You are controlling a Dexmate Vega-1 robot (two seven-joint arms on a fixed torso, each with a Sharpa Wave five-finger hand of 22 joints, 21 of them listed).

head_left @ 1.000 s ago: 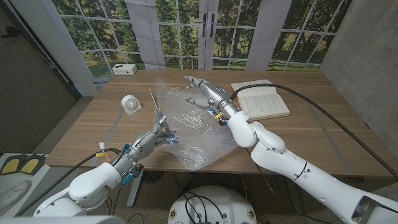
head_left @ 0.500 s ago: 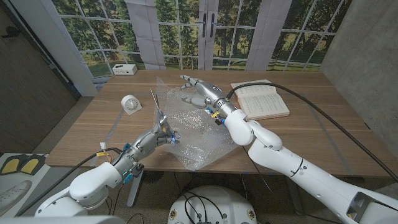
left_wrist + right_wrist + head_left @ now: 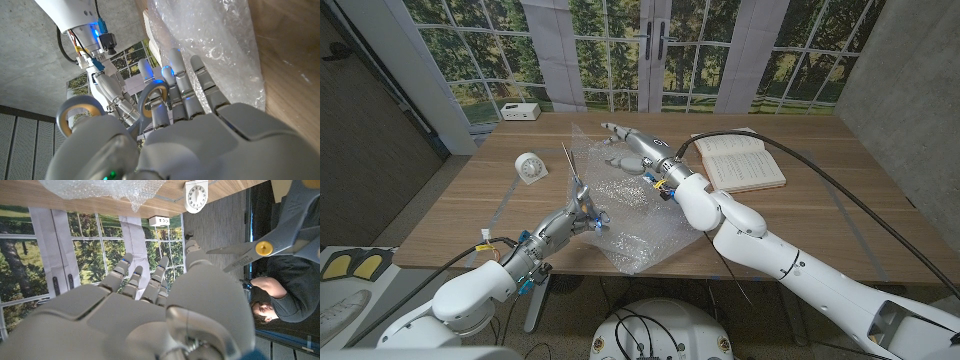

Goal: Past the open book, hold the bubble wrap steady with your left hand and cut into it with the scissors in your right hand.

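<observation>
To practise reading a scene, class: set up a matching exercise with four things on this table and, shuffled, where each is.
1 scissors
2 open book
3 clock
4 bubble wrap

a spread across the table's middle
b held in the left hand
c right of the wrap
d left of the wrap

Pairs: 1-b, 2-c, 3-d, 4-a

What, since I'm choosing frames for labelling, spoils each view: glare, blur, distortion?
Head view: sharp, evenly lit, but the bubble wrap sparkles with glare and the window frames lean from wide-angle distortion. Left wrist view: the left hand looms soft, blue glow on its fingers. Right wrist view: upside down; right hand soft, scissors crisp.
</observation>
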